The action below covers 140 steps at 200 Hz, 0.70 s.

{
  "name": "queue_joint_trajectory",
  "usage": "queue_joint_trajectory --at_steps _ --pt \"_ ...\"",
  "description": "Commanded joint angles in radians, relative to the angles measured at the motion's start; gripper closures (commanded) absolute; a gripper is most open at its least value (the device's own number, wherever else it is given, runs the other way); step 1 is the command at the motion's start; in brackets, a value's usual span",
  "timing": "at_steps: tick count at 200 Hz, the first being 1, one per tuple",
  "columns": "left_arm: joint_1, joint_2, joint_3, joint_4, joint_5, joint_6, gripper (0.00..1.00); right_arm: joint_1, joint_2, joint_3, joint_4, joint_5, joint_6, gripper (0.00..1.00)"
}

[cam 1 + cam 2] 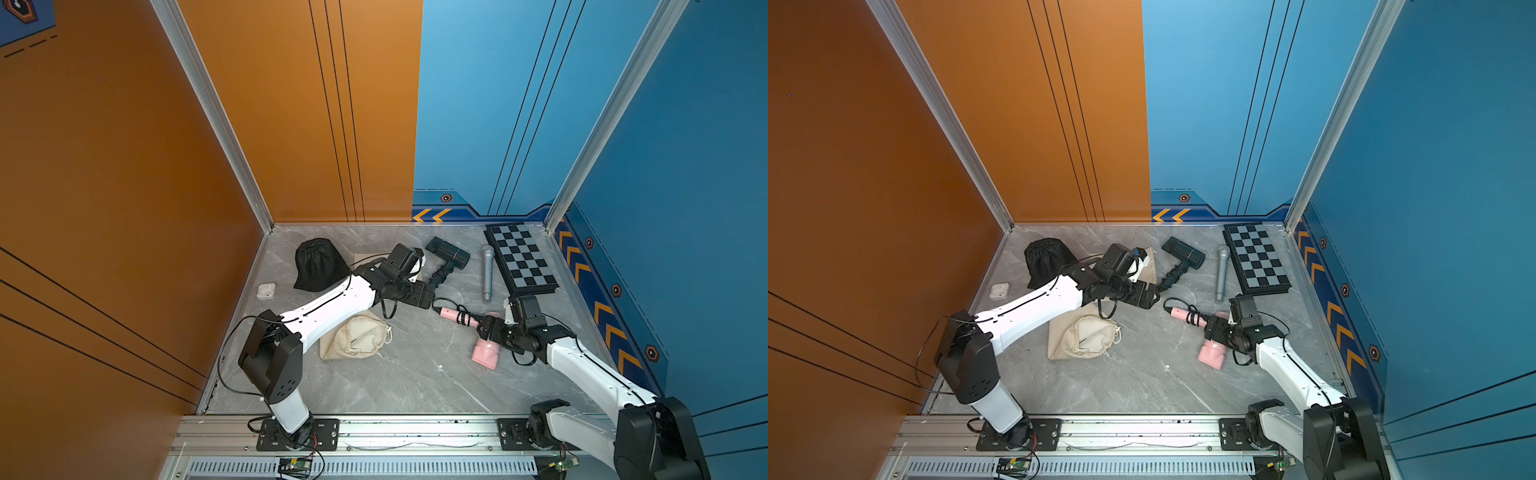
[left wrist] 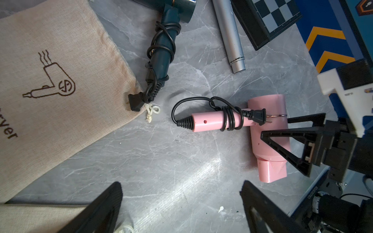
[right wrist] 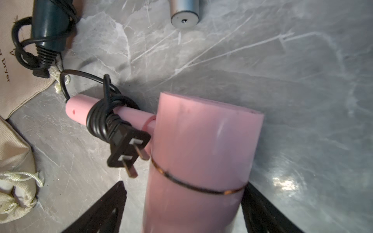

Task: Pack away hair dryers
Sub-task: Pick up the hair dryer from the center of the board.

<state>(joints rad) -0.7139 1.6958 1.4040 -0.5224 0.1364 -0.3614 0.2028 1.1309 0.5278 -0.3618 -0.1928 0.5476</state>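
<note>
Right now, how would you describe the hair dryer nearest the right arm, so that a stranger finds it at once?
Find the chessboard in the far right corner of the table. Just nearer than it, past the grey microphone, the hair dryer lies between the fingers of the open right gripper. It alone is pink; the other dryer in sight is dark.

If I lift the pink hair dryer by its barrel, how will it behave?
Probably rigid: the pink hair dryer looks like hard plastic. Its smooth round barrel may slip or twist in the right end effector. The loose plug may swing.
</note>
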Motion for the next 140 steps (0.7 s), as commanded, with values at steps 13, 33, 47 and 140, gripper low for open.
queue_joint_trajectory --at_steps 13,33,47,140 --pt "0.0 0.024 0.038 0.011 0.027 -0.024 0.07 -0.002 0.04 -0.022 0.046 -0.008 -0.02 0.12" --pt "-0.001 0.034 0.047 0.023 0.033 -0.038 0.07 0.003 0.055 -0.017 0.055 0.01 0.001 0.14" --pt "-0.002 0.042 0.056 0.022 0.032 -0.048 0.07 0.009 0.067 -0.015 0.053 0.031 0.027 0.17" --pt "-0.02 0.004 -0.025 0.173 0.052 -0.367 0.06 0.063 0.013 -0.006 0.046 0.164 0.064 0.53"
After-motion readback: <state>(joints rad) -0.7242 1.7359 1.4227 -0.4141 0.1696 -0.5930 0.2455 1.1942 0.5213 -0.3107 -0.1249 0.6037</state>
